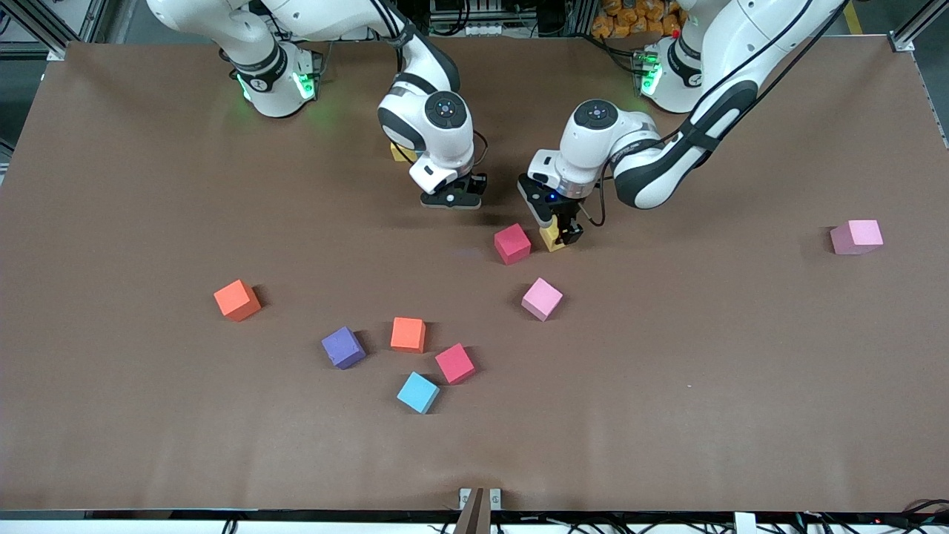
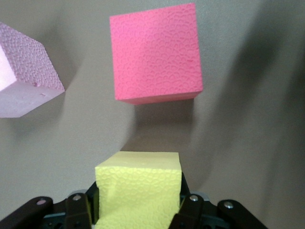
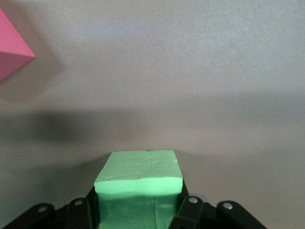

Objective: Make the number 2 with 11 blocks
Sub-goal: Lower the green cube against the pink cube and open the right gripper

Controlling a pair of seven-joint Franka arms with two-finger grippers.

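My left gripper [image 1: 561, 231] [image 2: 138, 207] is shut on a yellow block [image 1: 551, 239] [image 2: 138, 188], low over the table beside a red block [image 1: 511, 243] [image 2: 155, 52]. My right gripper [image 1: 452, 199] [image 3: 138, 210] is shut on a green block [image 3: 139, 183], toward the right arm's end from that red block [image 3: 12, 50]. A pink block [image 1: 542, 298] [image 2: 24, 76] lies nearer the front camera. Loose blocks lie scattered: orange [image 1: 237, 300], orange [image 1: 408, 334], purple [image 1: 343, 347], red [image 1: 454, 363], light blue [image 1: 418, 392], pink [image 1: 856, 236]. The number 2 is out of view.
Another yellow block [image 1: 401, 153] peeks out from under the right arm's wrist, close to the bases. The brown table [image 1: 741, 386] has bare room toward the left arm's end and along its front edge.
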